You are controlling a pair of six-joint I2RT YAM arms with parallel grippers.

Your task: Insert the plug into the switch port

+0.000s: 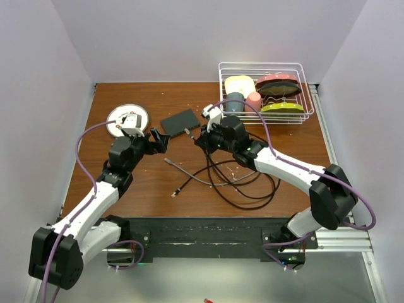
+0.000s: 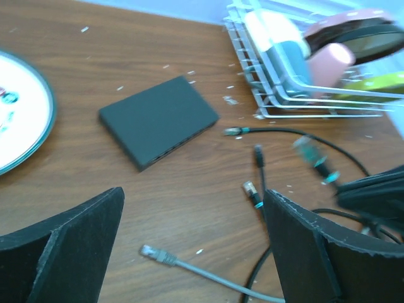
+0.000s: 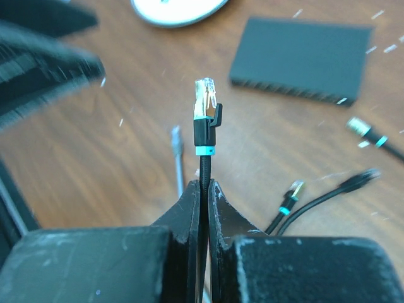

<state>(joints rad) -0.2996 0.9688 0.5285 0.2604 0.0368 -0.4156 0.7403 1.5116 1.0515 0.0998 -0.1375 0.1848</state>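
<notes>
Clamped shut, the right pincer pinches the black cable just below the plug; the switch lies ahead-right, apart. The left pincer gapes empty, switch ahead.

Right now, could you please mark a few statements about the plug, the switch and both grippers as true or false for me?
1. The right gripper is shut on the black cable just below the plug. True.
2. The plug sits in the switch. False: it is held apart from the switch.
3. The left gripper grips the grey cable. False: it is open and empty; the grey cable lies on the table.
4. The wire rack holds dishes. True.
</notes>
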